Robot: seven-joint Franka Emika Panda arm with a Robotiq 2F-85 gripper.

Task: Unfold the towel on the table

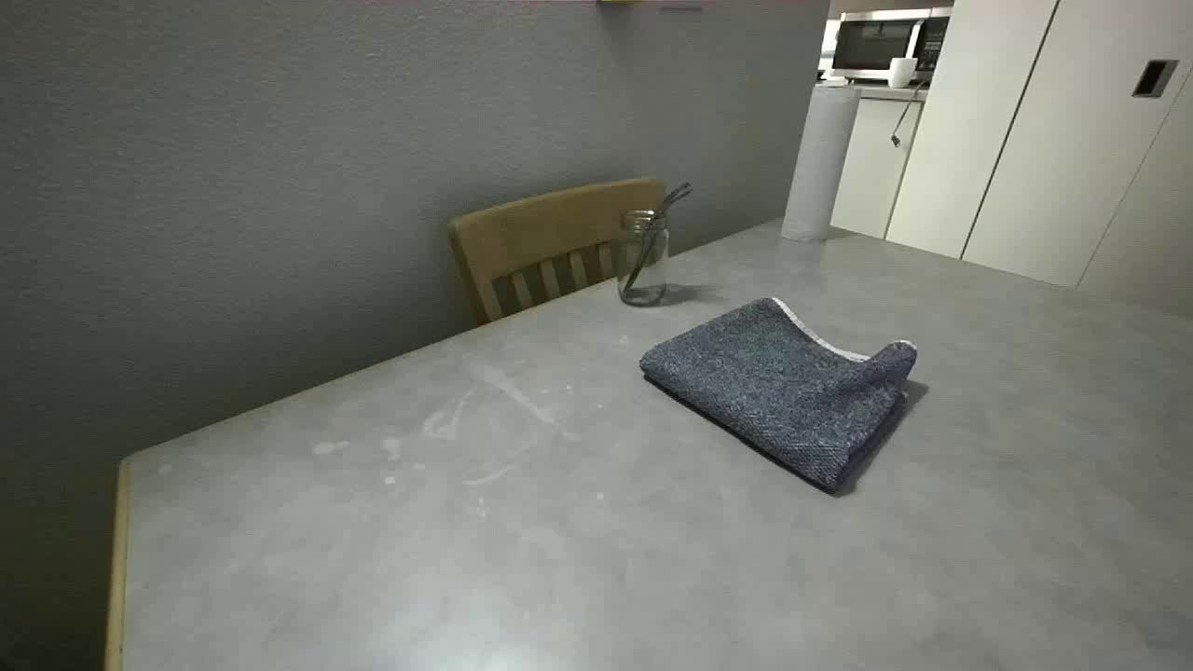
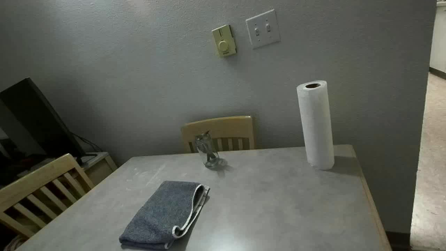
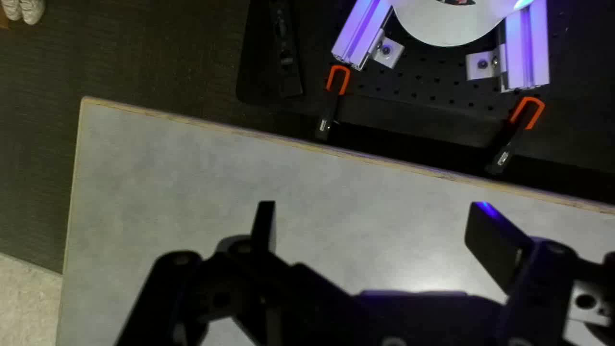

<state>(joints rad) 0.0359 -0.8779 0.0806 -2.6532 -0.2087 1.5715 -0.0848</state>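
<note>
Tool (image 3: 374, 214): jaws spread wide
Bench (image 3: 168, 182): beneath the tool
Towel (image 1: 764, 391): folded, one corner raised, on the bench, well apart from the tool

We find both exterior views dim, with soft shadows, while in the wrist view a white glare lies on the table (image 3: 168, 168) between the slightly blurred fingers (image 3: 497, 245) of the gripper (image 3: 377, 226), and violet light tints metal rails (image 3: 526, 48) well beyond it.

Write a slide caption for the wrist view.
Open claw over the grey table, two orange-and-black clamps beside it, the folded towel out of shot.
</note>
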